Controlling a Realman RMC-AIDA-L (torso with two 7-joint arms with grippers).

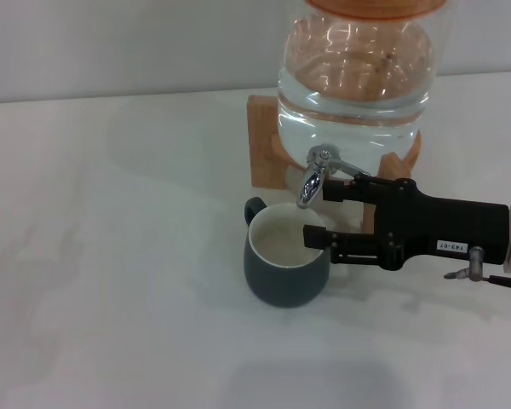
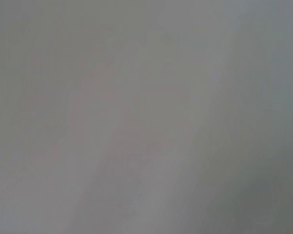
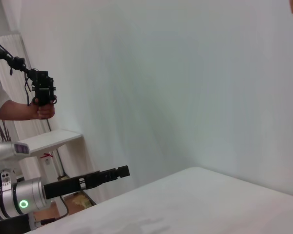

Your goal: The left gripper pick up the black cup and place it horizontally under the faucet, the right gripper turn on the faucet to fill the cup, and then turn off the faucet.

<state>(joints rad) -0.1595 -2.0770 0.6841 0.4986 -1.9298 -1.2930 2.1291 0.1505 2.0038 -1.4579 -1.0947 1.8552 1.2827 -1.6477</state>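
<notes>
The black cup (image 1: 285, 268) stands upright on the white table (image 1: 111, 256), its cream inside directly below the spout of the chrome faucet (image 1: 311, 181). Its handle points to the back left. The faucet's lever sticks out to the right. My right gripper (image 1: 322, 215) comes in from the right, open, with its upper finger (image 1: 345, 191) just below the lever's end and its lower finger (image 1: 319, 236) over the cup's right rim. My left gripper (image 3: 118, 172) shows only in the right wrist view, far off beside the table and holding nothing.
The faucet sits on a clear glass jar (image 1: 358, 85) partly filled with water, on a wooden stand (image 1: 264, 145). In the right wrist view a person's hand (image 3: 41, 109) holds a black device behind the table. The left wrist view shows only a blurred grey surface.
</notes>
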